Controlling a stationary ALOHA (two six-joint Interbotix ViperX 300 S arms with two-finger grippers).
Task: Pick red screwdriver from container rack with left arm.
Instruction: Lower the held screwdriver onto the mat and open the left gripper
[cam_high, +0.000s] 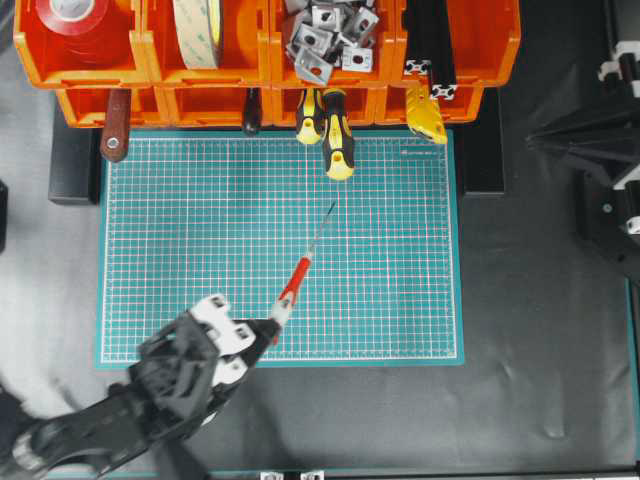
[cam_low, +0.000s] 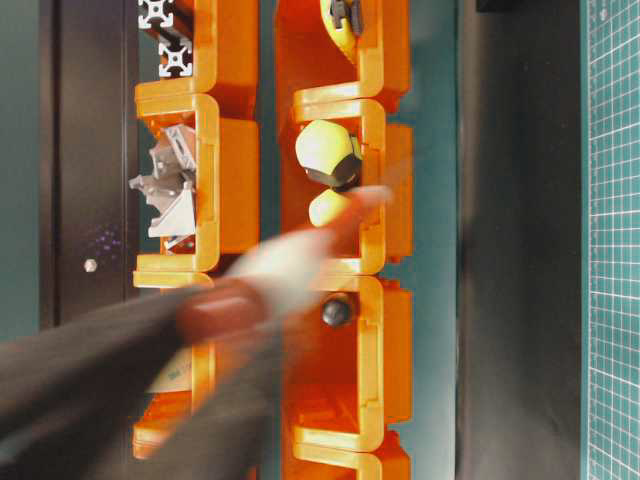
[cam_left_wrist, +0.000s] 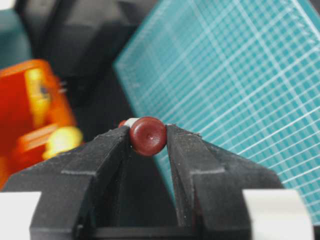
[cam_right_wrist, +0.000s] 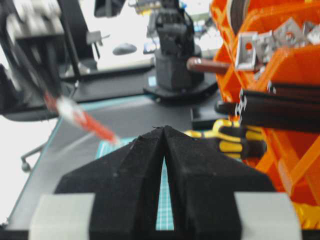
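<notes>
Left claw (cam_high: 268, 332) clamps the slim red screwdriver (cam_high: 293, 285) by its rounded dark-red butt; the thin dark shaft points toward one o'clock; right claw (cam_right_wrist: 164, 131) closed

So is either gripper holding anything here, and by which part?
The left gripper holds the red screwdriver by the butt end of its handle, shaft pointing toward the container rack. The right gripper is shut on nothing.
</notes>
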